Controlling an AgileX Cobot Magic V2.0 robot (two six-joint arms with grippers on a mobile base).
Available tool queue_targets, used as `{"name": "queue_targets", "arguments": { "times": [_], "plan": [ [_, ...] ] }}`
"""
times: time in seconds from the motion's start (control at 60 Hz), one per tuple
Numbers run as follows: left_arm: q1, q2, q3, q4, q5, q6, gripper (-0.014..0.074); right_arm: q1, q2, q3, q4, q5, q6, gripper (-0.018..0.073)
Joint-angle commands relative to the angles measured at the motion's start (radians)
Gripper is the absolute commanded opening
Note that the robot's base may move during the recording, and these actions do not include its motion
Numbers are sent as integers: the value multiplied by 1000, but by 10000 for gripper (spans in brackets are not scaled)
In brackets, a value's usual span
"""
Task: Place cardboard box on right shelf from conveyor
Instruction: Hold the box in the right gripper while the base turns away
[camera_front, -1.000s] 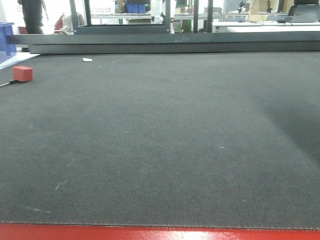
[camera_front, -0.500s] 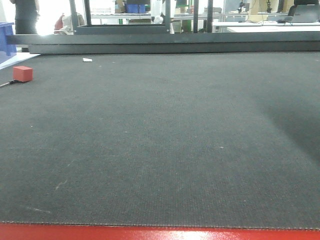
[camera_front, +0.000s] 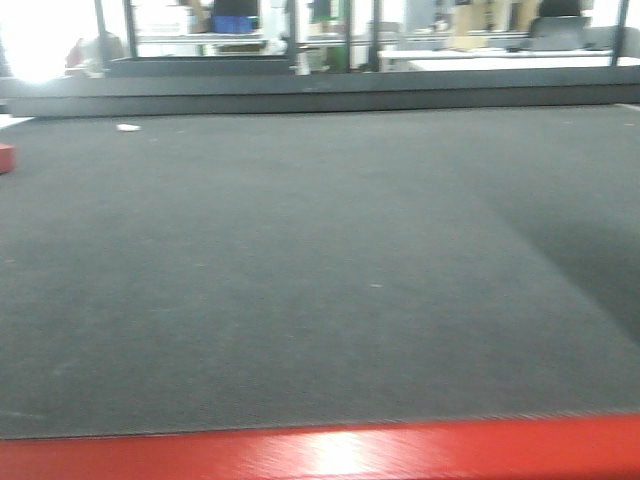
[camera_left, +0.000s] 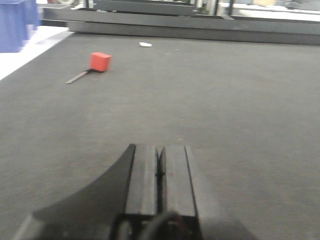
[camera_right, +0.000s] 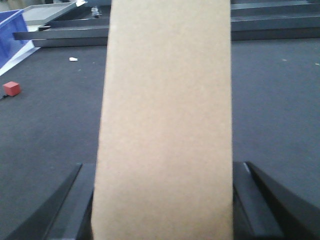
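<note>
- Left hand (camera_left: 160, 150): fingers pressed together with nothing between them, hanging low over the conveyor (camera_left: 240, 110) belt.
- Ahead and left of that hand there is one red block (camera_left: 100, 61), with one thin rod (camera_left: 77, 77) touching its near side. Further ahead lies one white scrap (camera_left: 145, 44). Far left, off the belt, is one blue bin (camera_left: 17, 25).
- Right hand (camera_right: 163, 167): pinching the cardboard box (camera_right: 165, 110) across its narrow width, one finger against each long side.
- The box runs straight ahead from the palm, and its far end passes out of the wrist view. I cannot tell whether its underside rests on the belt or hangs clear.
- Handling, my judgement: stiff, light, probably hollow. The smooth sides may slip, and the long length ahead of the fingers will lever downward. I would squeeze firmly but without crushing; a hold nearer mid-length would balance better.
- Count: one box, one block, one rod, one scrap, one bin, two hands.
- Right shelf: it shows in no view, so I cannot place it relative to either hand.
</note>
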Motion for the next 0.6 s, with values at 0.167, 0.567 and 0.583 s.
{"name": "queue_targets", "arguments": {
  "times": [0.167,0.567,0.583],
  "plan": [
    [-8,-13,8,-6,-86,0,-116,-6,11,-25,-29,-100,-12,158],
    [-8,-13,8,-6,-86,0,-116,-6,11,-25,-29,-100,-12,158],
    [-8,-13,8,-6,-86,0,-116,-6,11,-25,-29,-100,-12,158]
  ]
}}
